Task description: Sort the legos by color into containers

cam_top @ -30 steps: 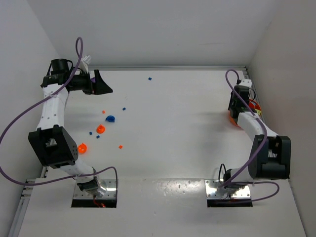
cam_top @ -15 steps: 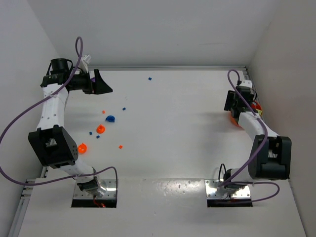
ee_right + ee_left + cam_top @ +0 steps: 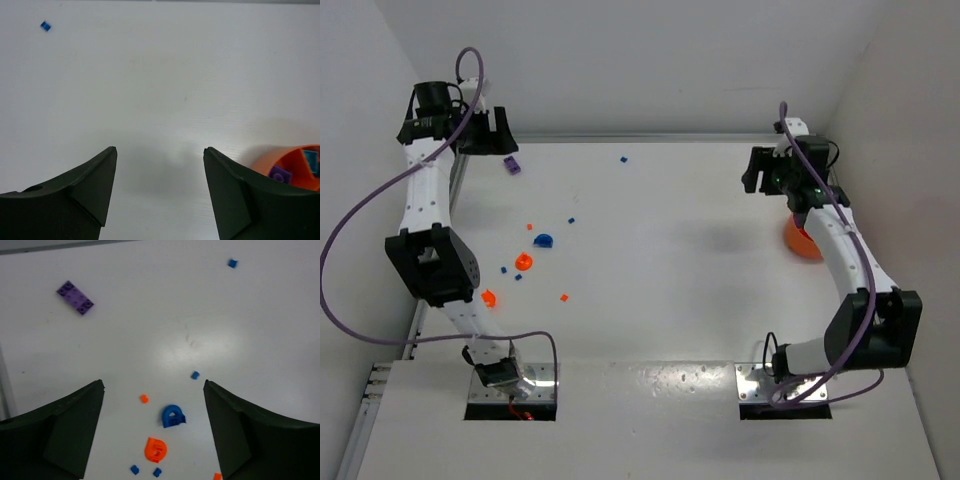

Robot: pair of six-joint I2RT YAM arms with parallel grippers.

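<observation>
Tiny blue legos [image 3: 623, 158] and orange-red legos [image 3: 530, 227] lie scattered over the left half of the table. The left wrist view shows a blue speck [image 3: 195, 375] and an orange speck [image 3: 144, 398]. A small round blue cup [image 3: 173, 416] and a round orange cup [image 3: 155, 449] lie among them. A flat purple piece [image 3: 75, 290] lies at the far left. My left gripper [image 3: 498, 140] is open, empty and held high over the far left corner. My right gripper [image 3: 753, 170] is open and empty, left of the large orange bowl [image 3: 800, 243].
The orange bowl [image 3: 295, 165] holds a purple piece [image 3: 280, 175] and a teal piece [image 3: 312, 162]. A second small orange cup [image 3: 487, 297] sits near the left arm's base. A lone blue speck [image 3: 45, 26] lies near the back wall. Walls close in at left, back and right.
My left gripper has swung back toward the far left corner, uncovering the purple piece. My right gripper has risen and moved left, away from the orange bowl.
</observation>
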